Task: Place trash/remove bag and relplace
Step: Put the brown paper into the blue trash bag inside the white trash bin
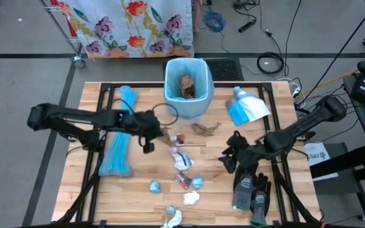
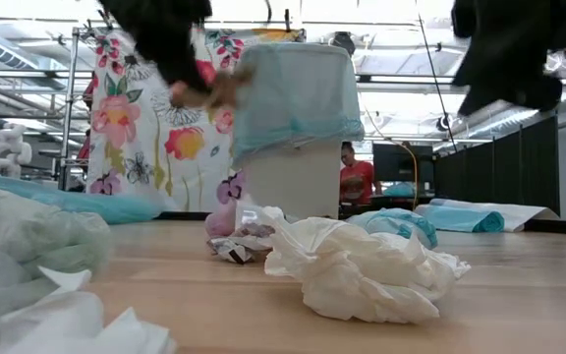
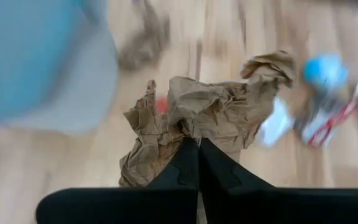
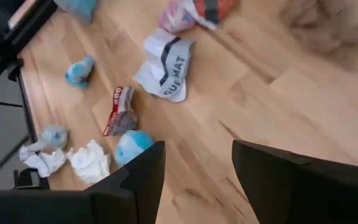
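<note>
A white bin lined with a pale blue bag stands at the table's far middle, brown paper inside it. My left gripper hangs left of the scattered trash, shut on a crumpled brown paper wad. The wad also shows in the low view, in front of the bin. Trash lies on the table's middle: a white wrapper, a red-and-white wrapper, a blue wad and white tissue. My right gripper hovers open above the bare wood right of them. My left gripper pinches the brown paper wad at its near edge between its two shut fingers. The fingers slant downward from the table's left. The wad sticks out beyond the fingertips, lifted clear of the table.
A roll of blue bags lies on the left. A blue-and-white packet lies far right, grey-black gloves near right. Another brown scrap lies before the bin. White tissue sits near the front edge.
</note>
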`<state>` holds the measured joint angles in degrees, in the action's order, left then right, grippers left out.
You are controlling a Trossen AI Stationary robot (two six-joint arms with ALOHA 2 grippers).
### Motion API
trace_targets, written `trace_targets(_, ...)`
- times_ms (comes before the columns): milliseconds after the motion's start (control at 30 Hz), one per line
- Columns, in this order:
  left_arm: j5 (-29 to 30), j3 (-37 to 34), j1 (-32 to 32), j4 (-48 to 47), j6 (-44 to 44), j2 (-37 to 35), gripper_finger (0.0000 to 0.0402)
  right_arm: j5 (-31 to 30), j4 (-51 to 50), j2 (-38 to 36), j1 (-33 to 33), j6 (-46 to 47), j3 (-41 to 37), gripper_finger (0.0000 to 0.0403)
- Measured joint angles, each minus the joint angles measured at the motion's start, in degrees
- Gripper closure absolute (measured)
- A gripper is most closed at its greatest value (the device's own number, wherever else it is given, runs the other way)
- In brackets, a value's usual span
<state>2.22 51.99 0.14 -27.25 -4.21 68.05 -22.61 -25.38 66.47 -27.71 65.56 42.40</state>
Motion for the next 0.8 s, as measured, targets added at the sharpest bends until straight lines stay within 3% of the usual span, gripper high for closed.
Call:
trace_targets(167, 0.8, 9.0, 2.9, 0.1, 0.9, -1.4, 0.0401, 0.4, 14.0, 1.2, 1.7, 1.4, -10.4, 0.0225)
trace_targets(433, 4.6, 28.3, 8.9, 0.2, 6.6, 5.2, 0.0401, 0.2, 16.3, 1.4, 6.4, -2.7, -13.7, 0.0225)
trace_targets(633, 5.5, 38.2, 15.6, 0.0, 5.6, 12.6, 0.0399, 9.9, 17.0, 1.4, 11.5, -12.7, -13.7, 0.0232)
trace_targets(800, 6.7, 42.2, 19.5, -2.5, -0.9, 16.8, 0.0364, 13.6, 18.8, 1.4, 14.6, -18.6, -13.7, 0.0254)
